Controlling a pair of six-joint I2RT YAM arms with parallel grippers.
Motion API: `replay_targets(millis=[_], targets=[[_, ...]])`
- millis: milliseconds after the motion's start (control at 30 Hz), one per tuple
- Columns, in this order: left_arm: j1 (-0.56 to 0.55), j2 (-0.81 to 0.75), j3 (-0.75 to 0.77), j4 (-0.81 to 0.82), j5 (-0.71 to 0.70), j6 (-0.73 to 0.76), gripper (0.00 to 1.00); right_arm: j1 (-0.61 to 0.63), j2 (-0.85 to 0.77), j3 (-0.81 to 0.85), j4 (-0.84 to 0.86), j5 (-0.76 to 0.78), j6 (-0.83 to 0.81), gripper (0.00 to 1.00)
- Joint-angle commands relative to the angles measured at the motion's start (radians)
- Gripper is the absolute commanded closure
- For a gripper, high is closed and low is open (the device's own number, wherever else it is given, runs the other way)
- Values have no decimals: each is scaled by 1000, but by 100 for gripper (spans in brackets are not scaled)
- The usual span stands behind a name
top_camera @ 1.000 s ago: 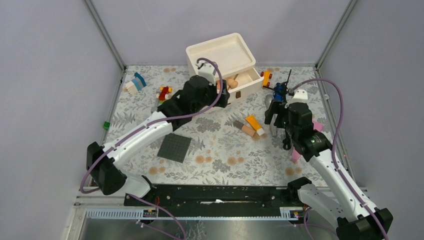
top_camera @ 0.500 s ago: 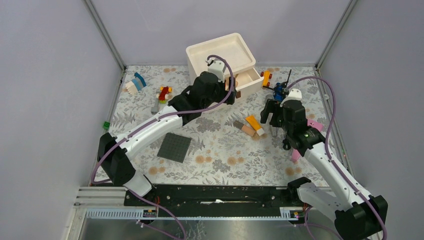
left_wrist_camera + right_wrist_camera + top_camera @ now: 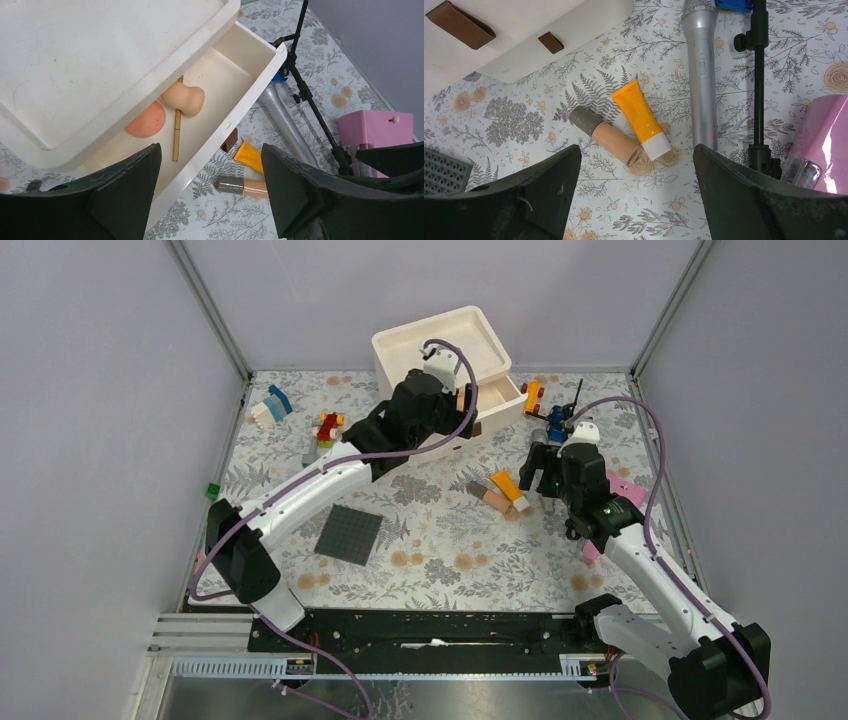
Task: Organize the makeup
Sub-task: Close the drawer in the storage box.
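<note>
Orange squeeze tube with a white cap, smooth plastic, flat on the floral-print tabletop. Touching it along one side, a beige tube with a dark grey cap. Both outside the storage box, so not yet put away.

Just beside them, a long silver-grey cylinder with a rounded head, matte metallic, also loose on the tabletop.

Already stowed in the open white drawer: salmon-pink round disc, beige gourd-shaped sponge, thin gold stick.

Progress judged as part-way: three pieces in, at least three left out.

Clear bottle against a pink box, partly hidden.

Right tool above the two tubes, jaws spread, empty. Left tool over the drawer front, jaws likewise spread, pinching nothing.
</note>
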Motion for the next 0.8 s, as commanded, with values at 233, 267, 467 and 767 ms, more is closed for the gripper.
replay_targets(millis=[233,267,467,767], targets=[[1,5,46,-76,72,213,10,-3,-18,13,70,107,204,13],[-3,-1,34,-68,72,215,9,-3,-14,19,73,101,221,14],[-50,-7,19,-53,60,219,4,-3,22,68,38,30,254,14],[-135,-17,-40,-13,-77,274,1,-3,1,42,12,79,256,13]])
